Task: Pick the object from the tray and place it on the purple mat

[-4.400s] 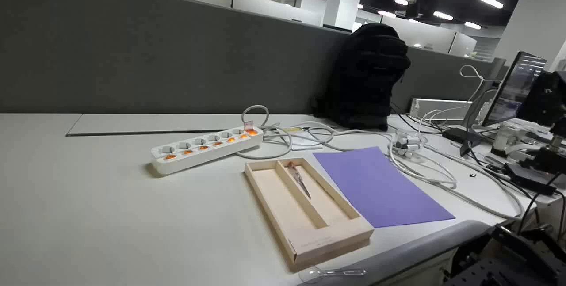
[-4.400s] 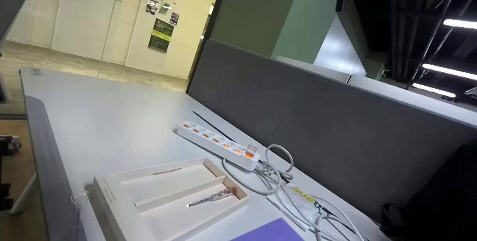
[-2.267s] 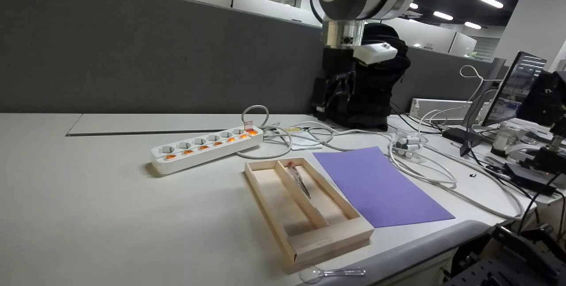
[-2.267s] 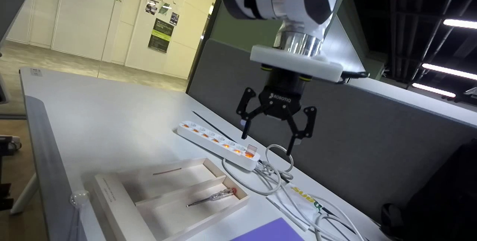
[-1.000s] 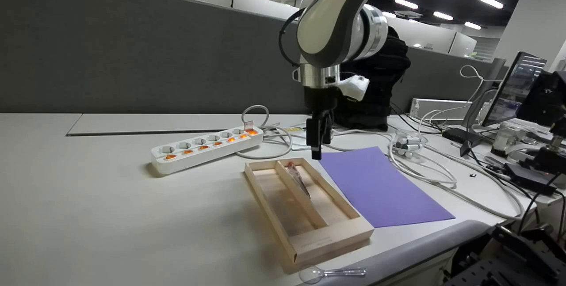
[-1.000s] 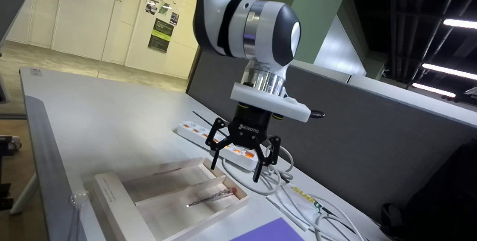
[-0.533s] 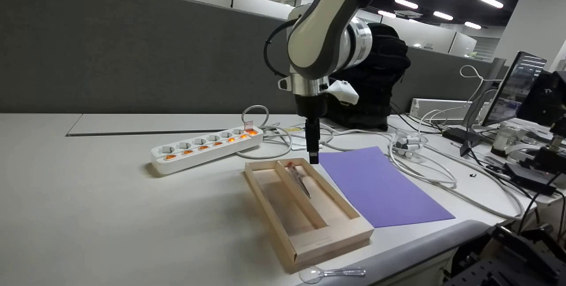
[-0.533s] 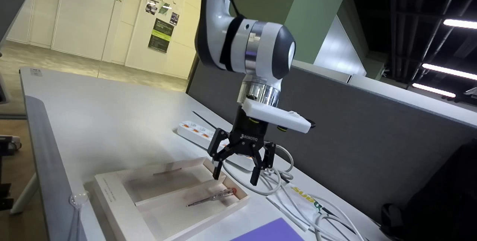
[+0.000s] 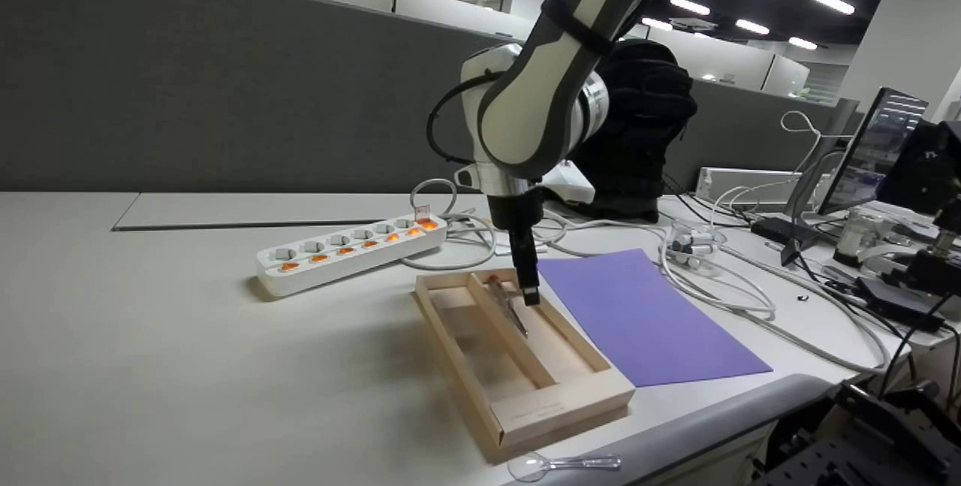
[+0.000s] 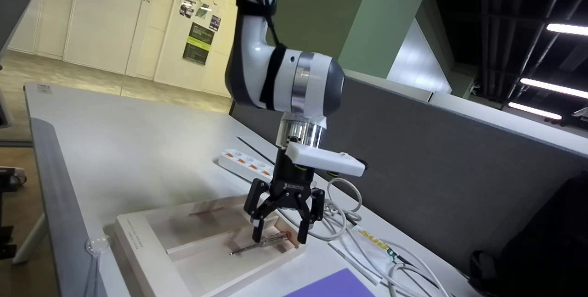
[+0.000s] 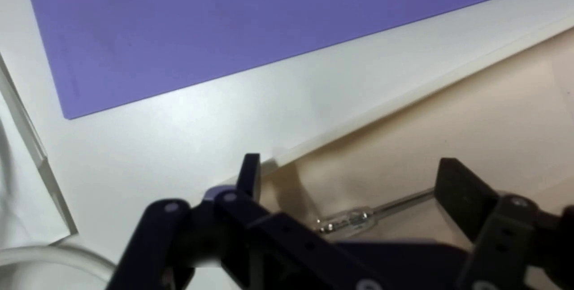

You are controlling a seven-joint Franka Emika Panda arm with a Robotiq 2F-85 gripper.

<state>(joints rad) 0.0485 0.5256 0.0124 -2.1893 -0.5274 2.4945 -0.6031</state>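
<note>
The object is a small screwdriver-like tool (image 9: 512, 312) with a clear handle, a red end and a thin metal shaft. It lies in the mat-side compartment of the pale wooden tray (image 9: 567, 402), beside the divider. It also shows in an exterior view (image 10: 272, 240). In the wrist view the tool (image 11: 349, 221) runs between my fingers, its shaft passing behind the right finger and its handle end hidden. My gripper (image 10: 279, 237) is open and empty, fingers pointing down, low over the tool's handle. The purple mat (image 9: 653, 317) lies flat beside the tray.
A white power strip (image 9: 349, 257) lies behind the tray, with cables (image 9: 721, 306) around it and beyond the mat. A clear plastic spoon (image 9: 574, 463) lies at the table's front edge. A black backpack (image 9: 631, 125) stands against the grey partition (image 9: 263, 95).
The arm came into view and has moved down and toward the tray, ending low over the tool. The gripper stays open. Tool, tray and mat have not moved.
</note>
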